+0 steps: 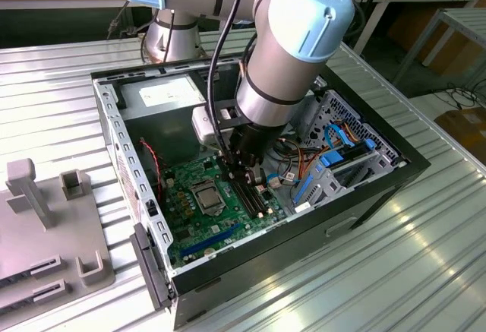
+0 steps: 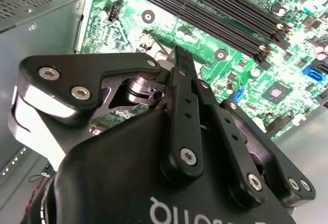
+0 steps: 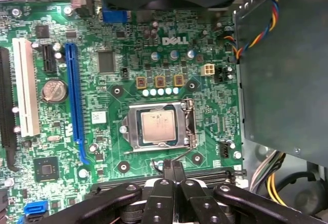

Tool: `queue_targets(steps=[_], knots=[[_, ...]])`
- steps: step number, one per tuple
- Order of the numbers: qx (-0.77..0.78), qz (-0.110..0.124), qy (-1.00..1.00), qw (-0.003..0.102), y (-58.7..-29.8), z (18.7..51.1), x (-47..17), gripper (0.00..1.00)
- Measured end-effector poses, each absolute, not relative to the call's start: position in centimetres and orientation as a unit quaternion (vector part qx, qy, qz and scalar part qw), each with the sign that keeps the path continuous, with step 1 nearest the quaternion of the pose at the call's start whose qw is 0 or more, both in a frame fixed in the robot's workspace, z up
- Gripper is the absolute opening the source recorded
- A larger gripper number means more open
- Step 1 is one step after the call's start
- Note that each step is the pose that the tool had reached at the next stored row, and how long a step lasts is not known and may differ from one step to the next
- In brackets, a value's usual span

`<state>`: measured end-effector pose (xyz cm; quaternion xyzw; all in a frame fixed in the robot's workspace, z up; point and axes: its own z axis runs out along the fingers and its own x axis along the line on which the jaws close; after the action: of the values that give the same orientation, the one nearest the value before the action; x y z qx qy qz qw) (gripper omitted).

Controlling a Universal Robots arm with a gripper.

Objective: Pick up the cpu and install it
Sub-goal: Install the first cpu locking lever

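First wrist view: the cpu (image 3: 158,126) is seen lying flat inside the metal-framed socket (image 3: 134,127) on the green motherboard (image 3: 215,106), silver face up, so the seating appears to be done already. The gripper (image 3: 173,168) is held just beside the socket, at the edge nearest the memory slots (image 3: 205,175), with its black fingers (image 3: 165,178) pressed together and nothing caught between them. In the second wrist view the same closed, empty gripper (image 2: 180,56) is pointed down at the board. In the exterior view the arm (image 1: 285,51) is reached down into the open computer case (image 1: 380,188), the gripper (image 1: 244,171) low above the board and the cpu (image 1: 207,195) towards the exterior view's left of it.
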<state>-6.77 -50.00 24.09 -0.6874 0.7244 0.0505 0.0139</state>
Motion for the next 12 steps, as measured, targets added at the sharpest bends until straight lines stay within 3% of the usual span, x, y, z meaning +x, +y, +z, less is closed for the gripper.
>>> queue_targets(steps=[12], knots=[[-0.696, 0.051, 0.716, 0.013, -50.18, 23.79, -6.93, 0.11]])
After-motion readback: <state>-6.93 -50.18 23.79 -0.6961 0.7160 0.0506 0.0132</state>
